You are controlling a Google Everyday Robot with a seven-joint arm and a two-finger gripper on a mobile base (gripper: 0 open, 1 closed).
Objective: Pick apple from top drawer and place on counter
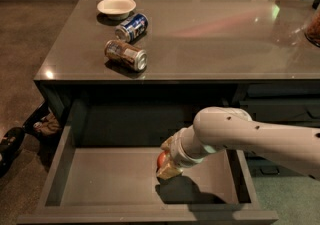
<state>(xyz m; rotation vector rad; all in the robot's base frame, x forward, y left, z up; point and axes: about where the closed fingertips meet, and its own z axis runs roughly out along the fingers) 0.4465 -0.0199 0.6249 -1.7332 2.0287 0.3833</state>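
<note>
The white arm (260, 136) reaches in from the 3 o'clock edge, its rounded wrist (187, 146) bending toward 8 o'clock. The gripper (165, 160) sits low, near 6 o'clock of centre, pointing toward 9 o'clock, its two beige fingers (169, 171) closed against the apple (161, 159) from either side
</note>
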